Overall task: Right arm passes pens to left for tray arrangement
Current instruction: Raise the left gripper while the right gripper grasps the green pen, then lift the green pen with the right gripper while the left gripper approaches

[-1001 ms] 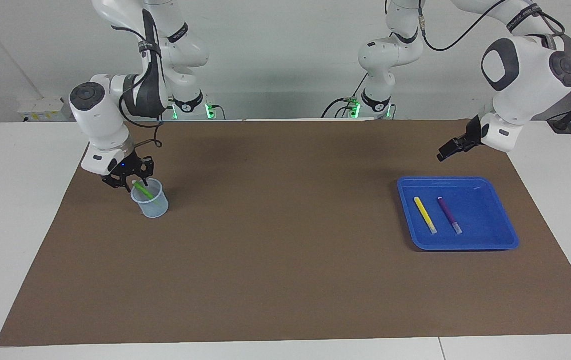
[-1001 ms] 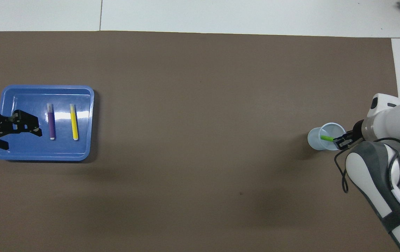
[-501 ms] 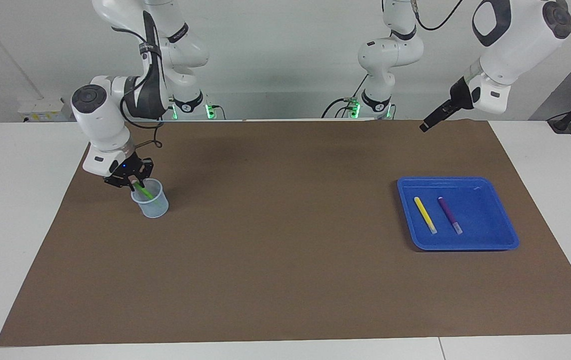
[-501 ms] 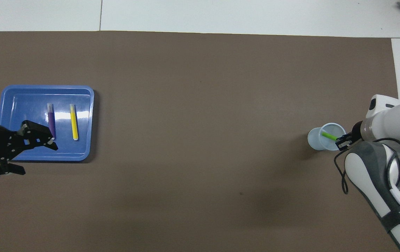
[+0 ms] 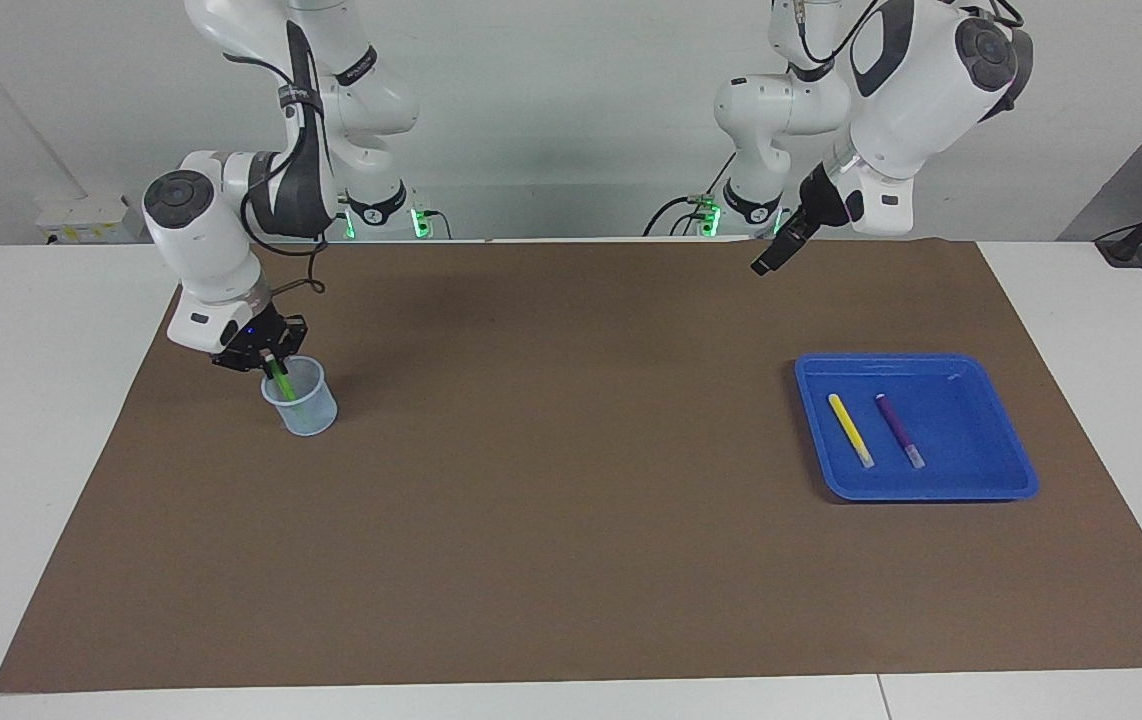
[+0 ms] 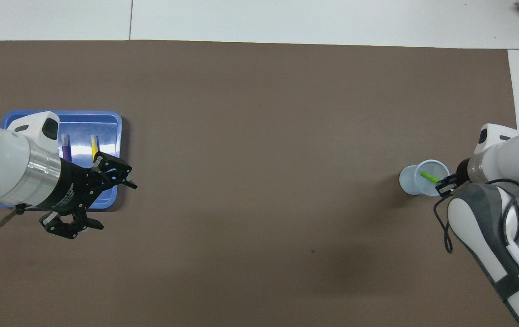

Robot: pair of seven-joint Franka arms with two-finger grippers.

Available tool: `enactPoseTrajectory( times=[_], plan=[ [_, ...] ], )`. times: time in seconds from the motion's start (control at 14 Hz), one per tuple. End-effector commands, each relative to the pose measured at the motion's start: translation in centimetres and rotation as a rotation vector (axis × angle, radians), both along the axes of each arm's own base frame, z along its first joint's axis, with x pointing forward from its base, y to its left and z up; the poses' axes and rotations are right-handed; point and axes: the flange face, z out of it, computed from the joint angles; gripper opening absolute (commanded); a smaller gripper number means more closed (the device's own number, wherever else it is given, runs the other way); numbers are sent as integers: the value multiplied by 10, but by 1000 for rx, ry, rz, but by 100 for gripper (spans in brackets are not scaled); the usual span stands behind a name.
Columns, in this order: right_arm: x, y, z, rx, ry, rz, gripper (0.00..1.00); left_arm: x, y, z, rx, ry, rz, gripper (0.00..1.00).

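Holding the top end of the slim green marker pen (image 5: 281, 381), the right arm's black two-finger gripper (image 5: 269, 358) is squeezed shut on it, just above the rim of the small see-through pale-blue plastic cup (image 5: 301, 400). The green pen leans inside that cup, with its lower end down in the cup right under the gripper. The cup stands on the big brown paper mat (image 5: 571, 480) at the right arm's end of the table. The white right arm (image 5: 231, 210) with the dark grey elbow bends down to the cup, and a tiny blue light shines at its wrist.

The left arm's black two-finger gripper (image 6: 96, 193) is up in the air with its fingers spread wide apart and nothing between them. It hangs high over the brown mat, near the edge of the shallow bright blue plastic tray (image 5: 991, 480). The white left arm (image 5: 916, 70) with grey round caps is raised high above it.

The tray sits on the mat at the left arm's end of the table, well apart from the right gripper and the cup. In the tray lie the slim yellow marker pen (image 5: 850, 429) and the slim purple marker pen (image 5: 899, 429), flat and side by side, close but not touching.
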Motion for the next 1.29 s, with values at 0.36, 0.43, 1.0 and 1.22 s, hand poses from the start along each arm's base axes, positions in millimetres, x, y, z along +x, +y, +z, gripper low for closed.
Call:
enactPoseTrajectory(
  times=[0.36,0.43,1.0,1.22],
  plan=[
    [6,1,40,-19,91,24,0,-28,-86,-7,-101,-24,387,100],
    [7,0,49,-19,99,24,0,-34,-104,-8,-109,-29,448,100],
    [10,25,123,77,153,17,0,-47,-193,-37,-243,-75,803,100],
    [9,46,135,197,160,13,0,-54,-222,-43,-305,-76,882,100]
  ],
)
